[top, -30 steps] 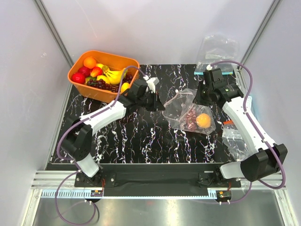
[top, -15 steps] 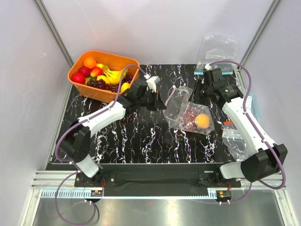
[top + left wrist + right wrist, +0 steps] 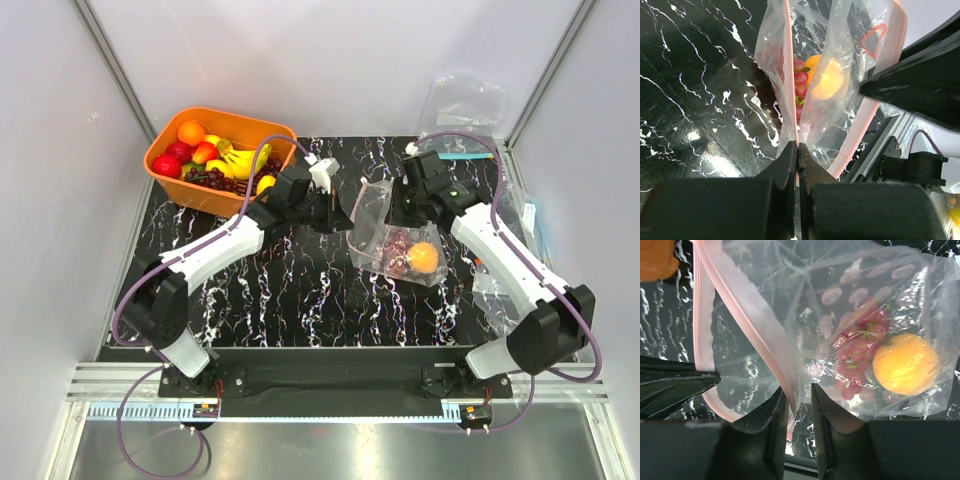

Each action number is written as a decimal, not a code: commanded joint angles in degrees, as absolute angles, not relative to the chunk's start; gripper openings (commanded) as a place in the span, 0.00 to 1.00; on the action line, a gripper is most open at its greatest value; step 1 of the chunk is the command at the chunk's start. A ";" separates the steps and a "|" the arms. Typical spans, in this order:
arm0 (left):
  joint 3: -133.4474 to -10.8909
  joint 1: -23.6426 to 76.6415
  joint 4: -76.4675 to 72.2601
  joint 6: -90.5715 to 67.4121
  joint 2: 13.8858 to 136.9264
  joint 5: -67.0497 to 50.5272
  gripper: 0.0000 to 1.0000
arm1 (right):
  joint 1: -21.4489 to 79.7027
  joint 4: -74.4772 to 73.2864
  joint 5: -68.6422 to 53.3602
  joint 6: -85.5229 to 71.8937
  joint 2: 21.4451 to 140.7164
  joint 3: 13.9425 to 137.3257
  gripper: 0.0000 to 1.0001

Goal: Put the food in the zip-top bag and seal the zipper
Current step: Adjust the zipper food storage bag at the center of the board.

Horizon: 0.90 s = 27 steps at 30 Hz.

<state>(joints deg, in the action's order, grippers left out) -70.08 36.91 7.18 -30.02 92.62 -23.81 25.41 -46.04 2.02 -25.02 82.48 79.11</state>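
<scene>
The clear zip-top bag (image 3: 398, 238) lies mid-table and holds an orange (image 3: 424, 257) and a cluster of small red berries (image 3: 399, 250). My left gripper (image 3: 345, 221) is shut on the bag's pink zipper strip (image 3: 789, 60) at its left end, and the jaws (image 3: 798, 147) are pressed together on it. My right gripper (image 3: 393, 214) is over the bag mouth. Its jaws (image 3: 800, 392) stand a little apart with the pink strip (image 3: 747, 325) running between them, against the left finger. The orange (image 3: 905, 365) and red cluster (image 3: 862, 347) show through the film. The mouth gapes.
An orange bin (image 3: 230, 114) at the back left holds an orange (image 3: 191, 132), red fruits (image 3: 167, 166), bananas (image 3: 240, 160) and dark grapes. Other clear bags lie at the back right (image 3: 462, 100) and along the right edge (image 3: 500, 295).
My right gripper has moved left along the bag mouth towards the left gripper. The bag has bunched up and shifted slightly left. The left gripper has kept its hold.
</scene>
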 commanded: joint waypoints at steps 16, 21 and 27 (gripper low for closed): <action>-74.26 36.21 2.63 -31.12 95.27 -21.54 0.01 | 28.74 -71.61 28.29 -24.87 90.43 98.43 0.00; -76.99 36.04 7.29 -28.31 95.01 -17.33 0.48 | 28.92 -69.53 26.11 -24.34 89.30 97.12 0.00; -78.13 30.69 13.97 -24.44 87.99 -8.27 0.95 | 28.92 -66.62 24.35 -23.38 88.42 96.15 0.00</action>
